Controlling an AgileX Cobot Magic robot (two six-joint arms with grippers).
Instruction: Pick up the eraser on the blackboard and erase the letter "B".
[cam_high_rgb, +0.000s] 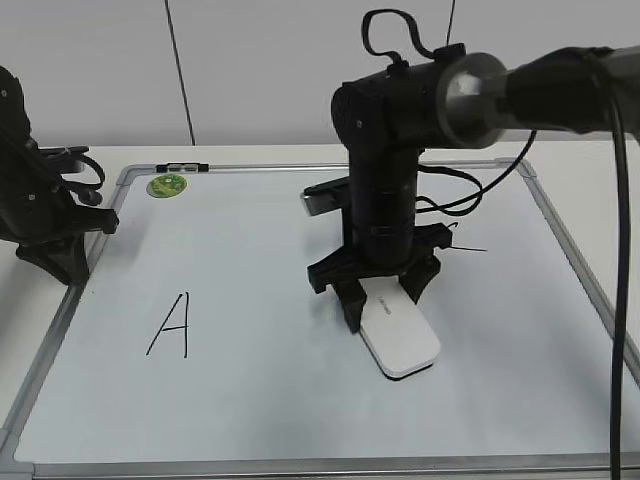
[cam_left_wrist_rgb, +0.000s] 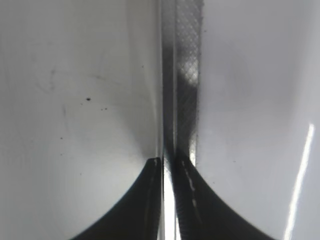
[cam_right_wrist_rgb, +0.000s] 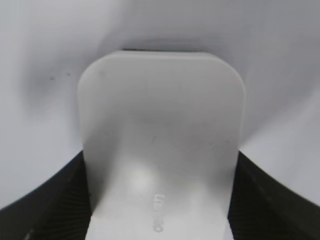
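Silver-grey framing (cam_high_rgb: 330, 466) along the near edge of the blackboard (cam_high_rgb: 250, 400) fronts the exterior view, its white surface running back toward a pale wall. On that surface, right of centre, the eraser (cam_high_rgb: 400, 338) lies flat, a white rounded block with a dark underside, angled with its free end toward the near right. The right gripper (cam_high_rgb: 385, 298) stands straight down over the eraser's far end, black fingers (cam_high_rgb: 350, 305) flanking the block on either side. From the right wrist view, the eraser (cam_right_wrist_rgb: 160, 145) fills the gap between the two ribbed pads (cam_right_wrist_rgb: 45, 200), both pressing against its long sides, small grey lettering showing on its top; the pincer is clamped on it. Whether the block is raised off the board cannot be told.

Left of the eraser, well apart, a hand-drawn black letter A (cam_high_rgb: 172, 326) marks the board. A round green magnet (cam_high_rgb: 167, 184) sits at the far left corner, and a dark marker (cam_high_rgb: 181, 167) lies on the frame just beside it. A short black stroke (cam_high_rgb: 470, 248) shows right of the arm. No letter B is visible.

Off the board's left edge, the left gripper (cam_high_rgb: 55, 255) rests low. Its wrist view shows the left fingertips (cam_left_wrist_rgb: 150, 200) drawn together, nearly touching, over the frame strip (cam_left_wrist_rgb: 182, 75).
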